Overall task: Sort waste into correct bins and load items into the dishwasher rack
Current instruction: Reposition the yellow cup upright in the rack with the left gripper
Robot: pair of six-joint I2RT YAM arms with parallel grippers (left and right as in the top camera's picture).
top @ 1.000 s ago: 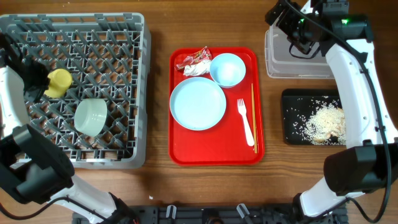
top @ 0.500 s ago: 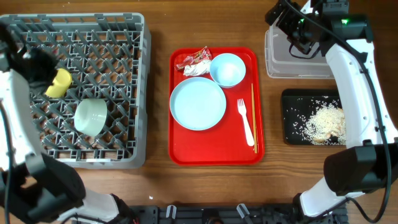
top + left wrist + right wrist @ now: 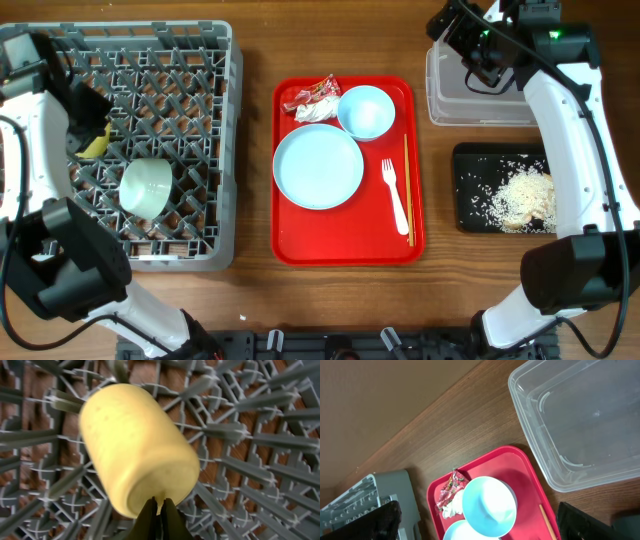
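1. Lying tilted among the pegs of the grey rack (image 3: 215, 150), near its left edge, the yellow cup (image 3: 137, 450) sits just beside a pale bowl (image 3: 147, 187) already loaded there.
2. The left gripper (image 3: 160, 512) is squeezed fully closed, with its tips touching the cup's lower edge. Whether any of the cup's wall is pinched between them cannot be told.
3. The right gripper (image 3: 480, 520) gapes wide and empty near a corner of the clear tub (image 3: 580, 425).
4. The cup looks like light, stiff, smooth plastic that is likely to roll or slip. Its rim wall seems the best hold.
5. The plate (image 3: 318, 166), second bowl (image 3: 366, 111), fork (image 3: 397, 195) and wrapper (image 3: 313, 97) lie on the red tray (image 3: 340, 250). The flat, slick plate probably needs an edge grip.
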